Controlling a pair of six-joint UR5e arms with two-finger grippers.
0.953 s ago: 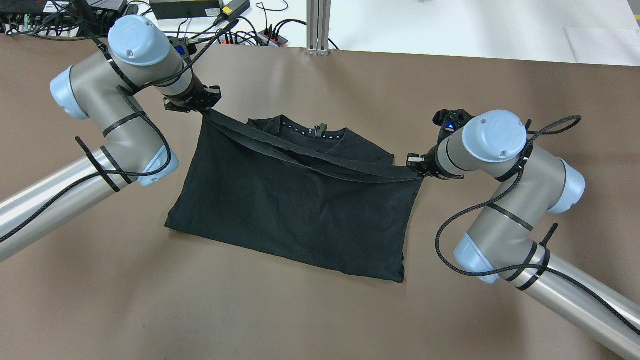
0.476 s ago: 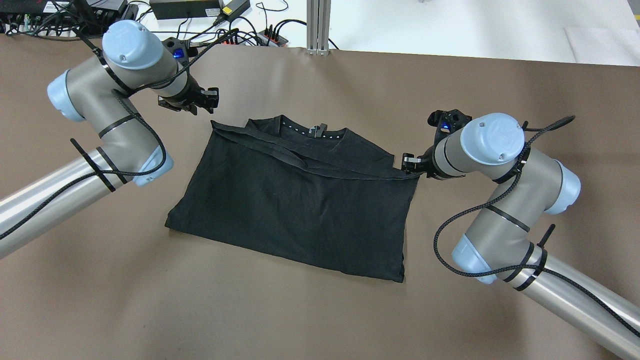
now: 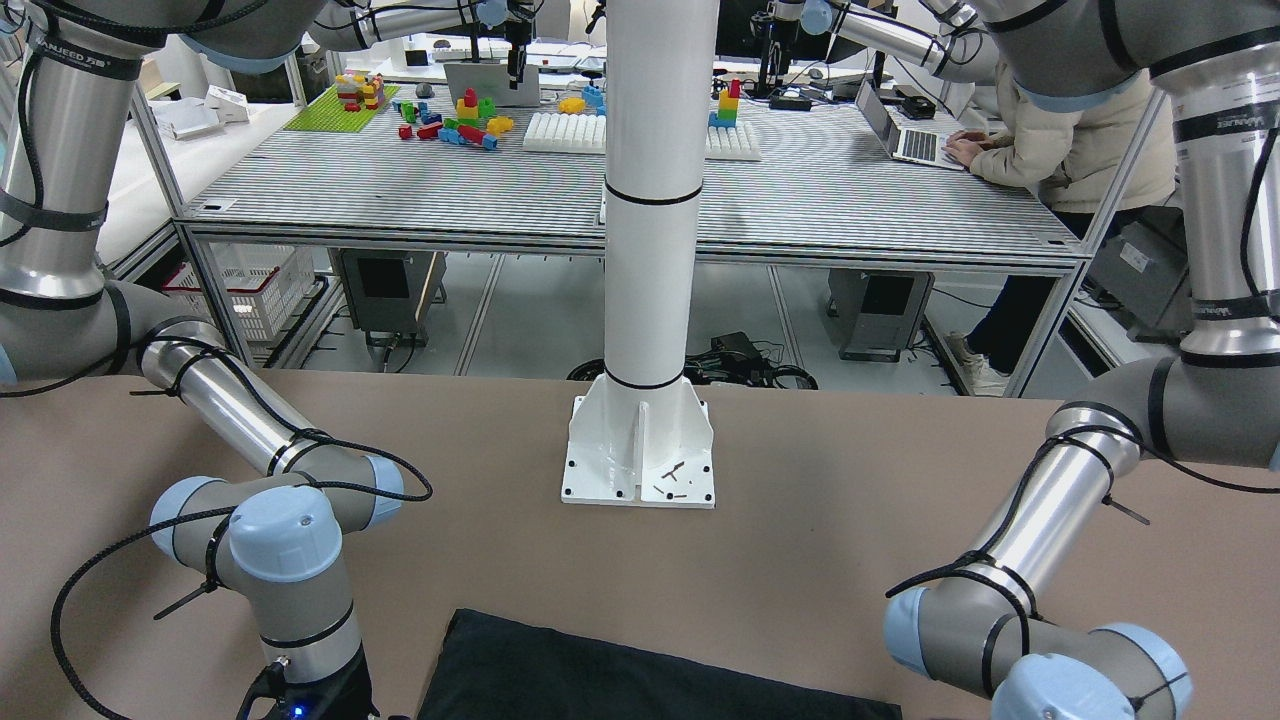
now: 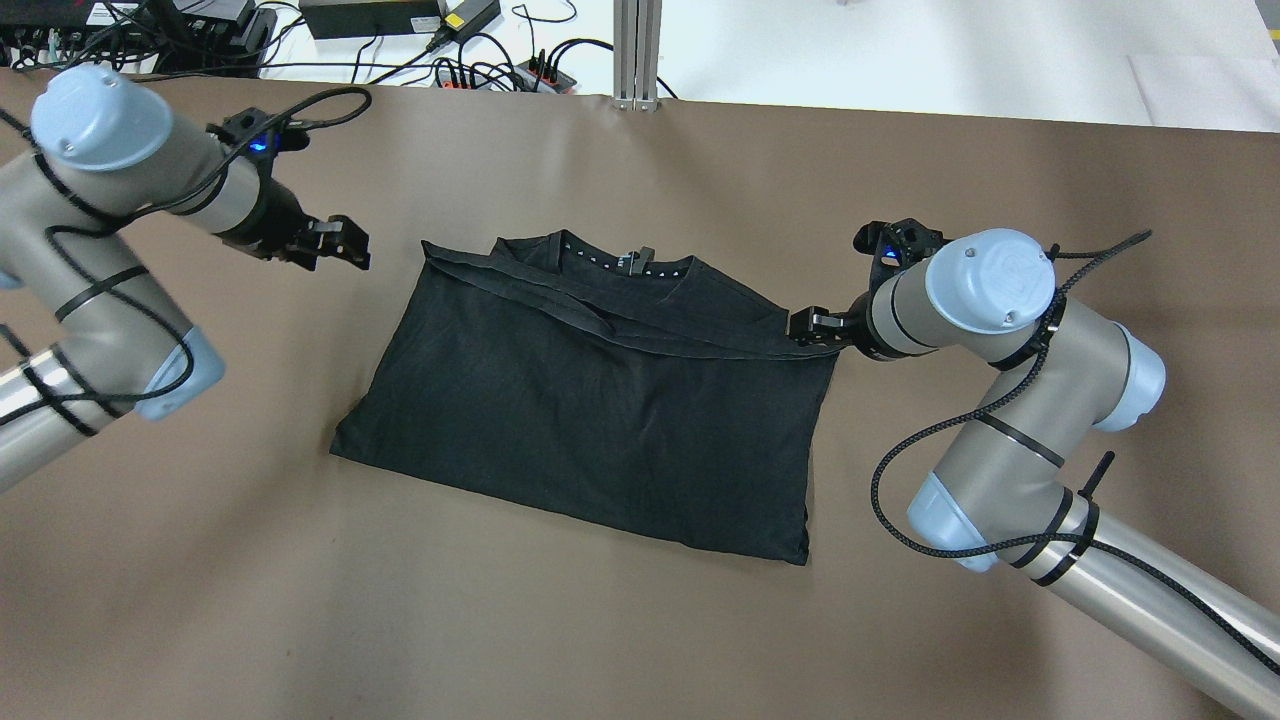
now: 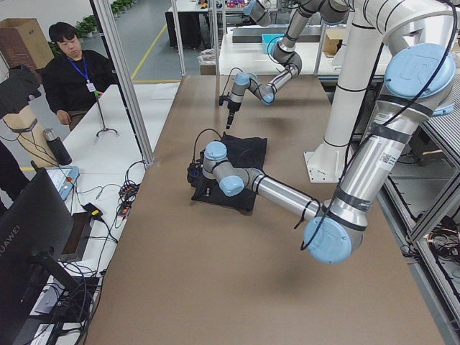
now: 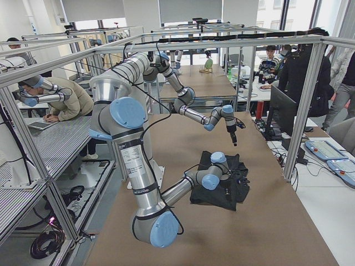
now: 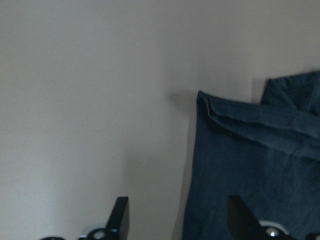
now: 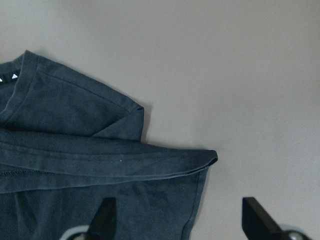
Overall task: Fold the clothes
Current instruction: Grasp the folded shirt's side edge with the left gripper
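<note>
The clothes (image 4: 590, 420) are one black shirt lying folded on the brown table, with the collar at the far side and a folded hem strip across the top. My left gripper (image 4: 345, 247) is open and empty, over bare table to the left of the shirt's far left corner. In the left wrist view (image 7: 175, 220) the shirt (image 7: 250, 165) lies to the right of it. My right gripper (image 4: 805, 325) is at the shirt's far right corner. The right wrist view (image 8: 177, 220) shows it open above the hem strip (image 8: 75, 150), holding nothing.
The white pillar's base (image 3: 640, 440) is bolted to the table on the robot's side of the shirt (image 3: 600, 680). Cables and power strips (image 4: 400, 25) and an aluminium post (image 4: 637, 50) line the table's far edge. People sit beside the table's far edge.
My left gripper has let go of the shirt's far left corner and swung left, away from it. The lifted hem strip has dropped flat onto the shirt. The right arm has barely moved.
</note>
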